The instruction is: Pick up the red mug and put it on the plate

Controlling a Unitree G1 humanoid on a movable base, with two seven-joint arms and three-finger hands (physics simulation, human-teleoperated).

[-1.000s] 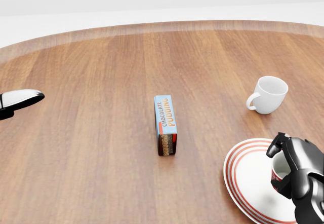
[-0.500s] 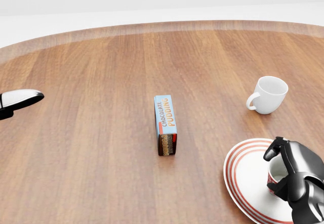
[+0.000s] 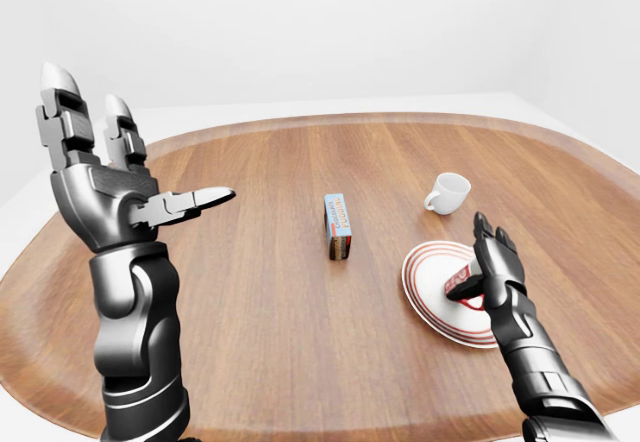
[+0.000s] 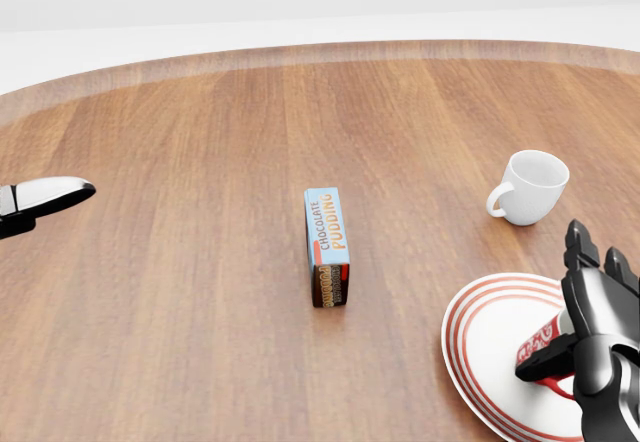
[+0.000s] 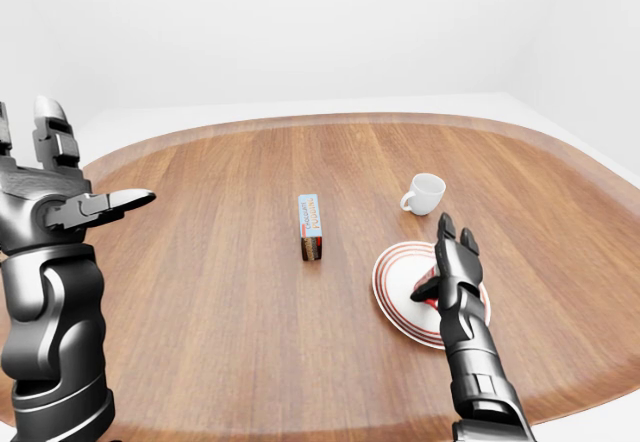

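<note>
Left hand [image 3: 120, 197] raised at the left-eye view's left, fingers [image 3: 60, 102] spread wide, upright, holding nothing, thumb pointing right. Well right of that thumb tip, standing on the wooden table [image 4: 200, 292]: a blue box [image 4: 328, 245] lettered "CHOCOLATE PUDDING". Further right, beyond the right fingertips, a white cup [image 4: 530, 187], upright and clear of the plate [image 4: 490, 352], which is red-ringed and white. Red mug [image 4: 545, 347] tipped on its side on the plate, against the right hand [image 4: 595, 327], white lettering too small to read. Right fingers now straightened upward and open; half a second ago curled round the upright mug.
</note>
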